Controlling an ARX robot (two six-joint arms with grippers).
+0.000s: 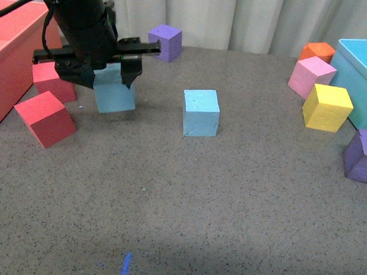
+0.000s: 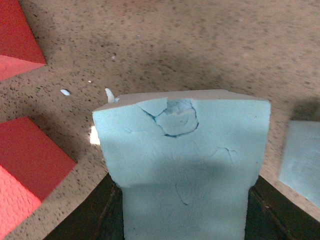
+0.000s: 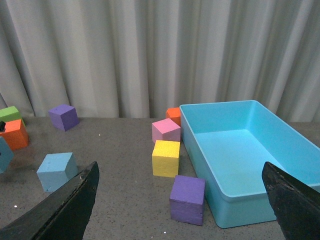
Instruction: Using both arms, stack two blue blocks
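Note:
My left gripper (image 1: 109, 78) is shut on a light blue block (image 1: 115, 97) at the left of the table, holding it low over the surface. In the left wrist view this block (image 2: 182, 160) fills the space between the black fingers (image 2: 105, 215) and has a cracked dent in its top edge. The other blue block (image 1: 201, 112) rests on the table to the right of it, apart, and also shows at the edge of the left wrist view (image 2: 302, 165). My right gripper (image 3: 180, 170) is open and empty, out of the front view.
A red bin (image 1: 10, 36) and two red cubes (image 1: 46, 118) (image 1: 51, 80) lie left of the held block. A purple cube (image 1: 165, 42) sits behind. At the right are pink (image 1: 311, 76), orange (image 1: 317, 51), yellow (image 1: 327, 107) and purple (image 1: 364, 156) cubes beside a turquoise bin (image 1: 366, 67).

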